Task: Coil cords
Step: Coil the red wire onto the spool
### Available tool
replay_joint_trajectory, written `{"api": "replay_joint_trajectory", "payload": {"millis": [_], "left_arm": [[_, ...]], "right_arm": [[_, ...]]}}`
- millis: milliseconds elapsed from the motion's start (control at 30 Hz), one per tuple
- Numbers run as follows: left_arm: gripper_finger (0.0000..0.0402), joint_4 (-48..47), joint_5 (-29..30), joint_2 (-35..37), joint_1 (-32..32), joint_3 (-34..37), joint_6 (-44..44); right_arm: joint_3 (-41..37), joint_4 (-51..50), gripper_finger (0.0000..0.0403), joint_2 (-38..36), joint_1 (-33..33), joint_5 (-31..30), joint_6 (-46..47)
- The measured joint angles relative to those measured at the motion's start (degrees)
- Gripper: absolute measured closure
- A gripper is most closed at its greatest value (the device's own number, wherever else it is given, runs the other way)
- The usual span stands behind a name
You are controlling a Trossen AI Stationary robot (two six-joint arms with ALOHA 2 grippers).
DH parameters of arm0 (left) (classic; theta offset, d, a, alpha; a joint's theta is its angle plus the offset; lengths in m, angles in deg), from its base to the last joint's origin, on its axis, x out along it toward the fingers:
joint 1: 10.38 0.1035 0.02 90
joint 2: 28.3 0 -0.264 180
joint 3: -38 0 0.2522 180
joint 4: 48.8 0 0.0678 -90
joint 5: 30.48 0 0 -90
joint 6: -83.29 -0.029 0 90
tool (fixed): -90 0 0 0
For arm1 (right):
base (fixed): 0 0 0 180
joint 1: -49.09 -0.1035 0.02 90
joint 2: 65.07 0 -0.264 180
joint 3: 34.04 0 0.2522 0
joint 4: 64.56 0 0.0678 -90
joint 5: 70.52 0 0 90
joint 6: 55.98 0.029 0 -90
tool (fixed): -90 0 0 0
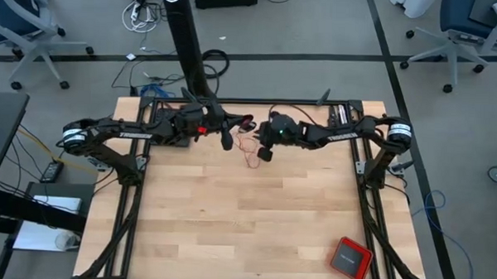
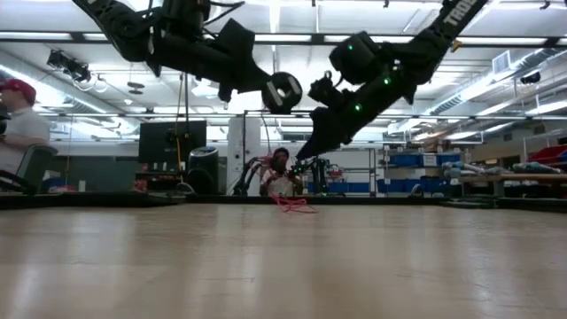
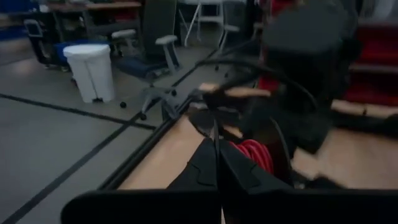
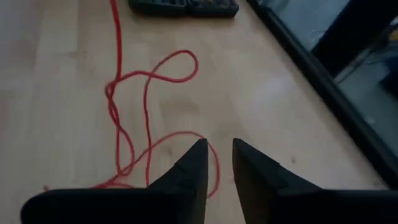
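The cord is one thin red wire. Part of it is a small tight bundle that sits against the side of my left gripper, whose fingers are shut and held above the table's far middle. The rest lies as loose loops on the wood. My right gripper slants down over these loops with a narrow gap between its fingers. Its tips stand well above a strand and hold nothing. My left gripper is shut with the red bundle close against the outer side of one finger, clear of the table. The fingers themselves hide the place of contact, so which strand they pinch cannot be told. The fingers point nearly level toward the table's right.
A red square box with a dark top lies at the near right corner. A dark flat device sits at the far left, left of the loops. The black table frame runs close by. A person sits beyond the table.
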Motion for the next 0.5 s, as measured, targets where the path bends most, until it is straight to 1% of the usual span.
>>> {"api": "replay_joint_trajectory", "payload": {"millis": [33, 133, 167, 267, 400, 500], "left_arm": [[0.0401, -0.7, 0.1, 0.0, 0.0, 0.0, -0.8], [0.0401, -2.6, 1.2, 0.0, 0.0, 0.0, -3.2], [0.0401, -3.1, 1.6, 0.0, 0.0, 0.0, -3.7], [0.0401, -3.8, 4.2, 0.0, 0.0, 0.0, -4.4], [0.0401, -5.7, 4.8, 0.0, -0.1, 0.1, -4.7], [0.0401, -5.4, 7.9, 0.0, 0.0, 0.1, -6.1]], "right_arm": [[-0.5, 0.7, 0.0331, 0.0, 0.8, 2.1, 0.2], [-2.7, 6.1, 0.0331, 0.0, 2.6, 12.9, 0.7], [-3.6, 8.5, 0.0330, 0.0, 2.9, 15.1, 1.6], [-6.2, 14.4, 0.0330, 0.0, 3.3, 16.2, 5.4], [-8.8, 18.9, 0.0331, 0.0, 3.5, 16.5, 5.7], [-9.5, 20.5, 0.0330, 0.0, 3.5, 16.7, 5.7]]}}
